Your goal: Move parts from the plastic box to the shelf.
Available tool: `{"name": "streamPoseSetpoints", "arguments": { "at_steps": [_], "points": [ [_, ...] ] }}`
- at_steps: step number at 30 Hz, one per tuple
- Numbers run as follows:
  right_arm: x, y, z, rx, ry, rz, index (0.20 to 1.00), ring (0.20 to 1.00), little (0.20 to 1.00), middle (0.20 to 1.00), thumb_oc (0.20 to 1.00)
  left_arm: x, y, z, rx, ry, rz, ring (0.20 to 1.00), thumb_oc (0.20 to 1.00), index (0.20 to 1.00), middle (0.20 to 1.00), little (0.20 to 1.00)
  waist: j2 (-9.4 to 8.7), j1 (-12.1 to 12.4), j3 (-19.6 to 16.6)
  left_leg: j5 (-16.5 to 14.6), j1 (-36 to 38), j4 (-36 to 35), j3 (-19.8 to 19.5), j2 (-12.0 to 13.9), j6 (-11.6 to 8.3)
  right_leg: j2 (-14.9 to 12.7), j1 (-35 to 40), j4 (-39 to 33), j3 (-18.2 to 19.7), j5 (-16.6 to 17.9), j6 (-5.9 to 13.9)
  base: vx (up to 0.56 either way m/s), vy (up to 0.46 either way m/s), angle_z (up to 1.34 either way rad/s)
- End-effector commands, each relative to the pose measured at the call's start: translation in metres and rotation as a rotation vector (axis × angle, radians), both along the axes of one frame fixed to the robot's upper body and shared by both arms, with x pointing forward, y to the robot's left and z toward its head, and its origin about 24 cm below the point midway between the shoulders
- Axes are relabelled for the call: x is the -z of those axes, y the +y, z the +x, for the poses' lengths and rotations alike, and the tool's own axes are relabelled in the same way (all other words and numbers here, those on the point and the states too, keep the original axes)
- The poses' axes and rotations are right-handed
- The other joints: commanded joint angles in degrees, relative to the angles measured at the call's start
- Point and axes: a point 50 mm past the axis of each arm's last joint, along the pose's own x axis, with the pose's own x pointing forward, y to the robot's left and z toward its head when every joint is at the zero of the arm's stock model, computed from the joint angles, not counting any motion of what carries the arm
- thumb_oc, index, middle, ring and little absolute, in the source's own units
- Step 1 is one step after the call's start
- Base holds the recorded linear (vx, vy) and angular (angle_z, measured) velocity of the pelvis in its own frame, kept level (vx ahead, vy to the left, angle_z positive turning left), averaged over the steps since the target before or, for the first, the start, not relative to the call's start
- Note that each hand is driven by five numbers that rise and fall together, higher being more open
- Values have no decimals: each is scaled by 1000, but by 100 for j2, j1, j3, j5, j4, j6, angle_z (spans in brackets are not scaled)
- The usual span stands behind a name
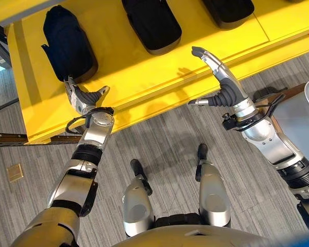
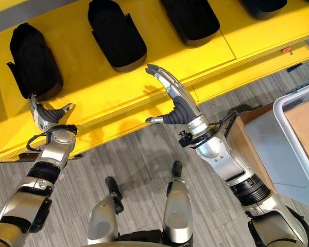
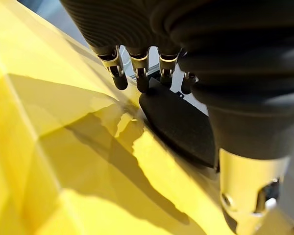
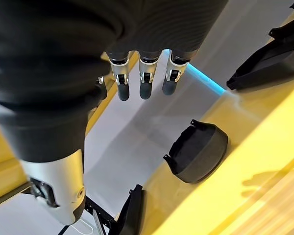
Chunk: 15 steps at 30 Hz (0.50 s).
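Observation:
Several black moulded parts lie in a row on the yellow shelf (image 2: 118,87). My left hand (image 1: 82,100) is open at the shelf's front edge, its straight fingers (image 3: 142,83) just at the near end of the leftmost black part (image 1: 67,43), which the left wrist view shows close by (image 3: 176,122). My right hand (image 2: 177,100) hangs open over the shelf's front edge with fingers spread and nothing in it. Past its fingertips (image 4: 144,88) lies another black part (image 4: 198,152). The plastic box (image 2: 278,139) stands on the floor at the right.
More black parts (image 2: 116,33) (image 2: 190,18) sit further along the shelf. A brown cardboard piece (image 2: 306,121) lies in the pale plastic box. Grey striped floor (image 1: 165,134) runs in front of the shelf.

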Motion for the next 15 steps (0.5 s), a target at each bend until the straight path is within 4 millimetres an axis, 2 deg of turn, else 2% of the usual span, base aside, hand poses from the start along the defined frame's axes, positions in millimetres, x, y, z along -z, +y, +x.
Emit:
{"name": "streamPoseSetpoints", "arguments": {
  "at_steps": [1, 6, 7, 8, 10, 12, 15],
  "points": [
    [-14, 8, -14, -61, -96, 53, 1000, 1000, 1000, 1000, 1000, -12, 20, -7, -68, -34, 108, 1000, 1000, 1000, 1000, 1000, -210, -14, -237, -520, -192, 636, -55, -132, 179, 96, 287, 440, 272, -855, 100, 0, 0, 0],
    [-15, 8, -14, -57, -102, 59, 1000, 1000, 1000, 1000, 1000, -13, 22, -10, -102, -74, 91, 1000, 1000, 1000, 1000, 1000, -211, -6, -239, -524, -203, 646, -61, -138, 189, 86, 260, 478, 275, -865, 98, 0, 0, 0],
    [-15, 8, -13, -58, -98, 59, 1000, 1000, 1000, 1000, 1000, -16, 22, -10, -104, -119, 83, 1000, 1000, 1000, 1000, 1000, -212, -2, -239, -525, -203, 645, -67, -139, 186, 85, 261, 481, 273, -869, 96, 0, 0, 0],
    [-12, 7, -14, -57, -93, 62, 1000, 1000, 1000, 1000, 1000, -35, 24, -18, -252, -321, 160, 1000, 1000, 1000, 1000, 1000, -213, 4, -252, -529, -199, 640, -90, -146, 178, 85, 273, 496, 274, -894, 80, 30, -3, 0],
    [-6, 10, -16, -60, -91, 70, 1000, 1000, 1000, 1000, 1000, -41, 34, -27, -390, -414, 107, 1000, 1000, 1000, 1000, 1000, -241, 32, -289, -544, -216, 671, -104, -139, 171, 80, 269, 513, 269, -907, 82, 36, -33, 0],
    [-3, 13, -17, -58, -90, 74, 1000, 1000, 1000, 1000, 1000, -47, 37, -30, -409, -453, 121, 1000, 1000, 1000, 1000, 1000, -272, 58, -301, -548, -216, 675, -107, -123, 159, 84, 280, 512, 242, -919, 81, 14, -67, 2],
    [-2, 10, -17, -39, -92, 83, 1000, 1000, 1000, 1000, 1000, -58, 32, -30, -383, -545, 143, 1000, 1000, 1000, 1000, 1000, -296, 61, -296, -536, -197, 637, -105, -110, 151, 90, 310, 482, 221, -926, 71, 2, -18, 1]
  ]
}}
